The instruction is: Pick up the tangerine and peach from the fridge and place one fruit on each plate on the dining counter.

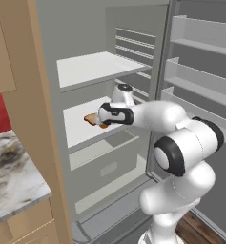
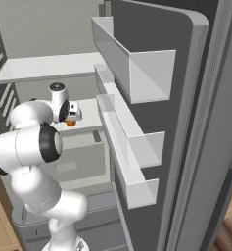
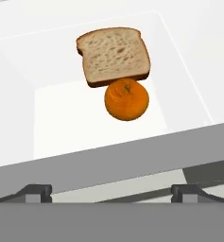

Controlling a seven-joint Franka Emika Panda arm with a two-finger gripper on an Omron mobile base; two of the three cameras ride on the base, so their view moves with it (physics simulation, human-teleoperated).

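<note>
The fridge (image 1: 76, 28) stands open in front of me. On its middle white shelf (image 3: 61, 113) lies the tangerine (image 3: 126, 99), a plain bright orange ball, touching the near edge of a slice of bread (image 3: 113, 54). My gripper (image 3: 111, 193) hangs above the shelf's front lip, open, its fingertips (image 3: 35, 191) wide apart and nothing between them. The tangerine sits a little beyond them. From the left base the gripper (image 1: 103, 122) is over the tangerine (image 1: 104, 126); from the right base the tangerine (image 2: 70, 123) peeks out under the hand. The peach is out of view.
A second white shelf (image 1: 95, 66) lies above the hand and a pale grey drawer (image 1: 105, 167) below. Door racks (image 2: 132, 73) jut out on the right. A tan cupboard side (image 1: 33, 95) and a marbled worktop (image 1: 14, 171) stand on the left.
</note>
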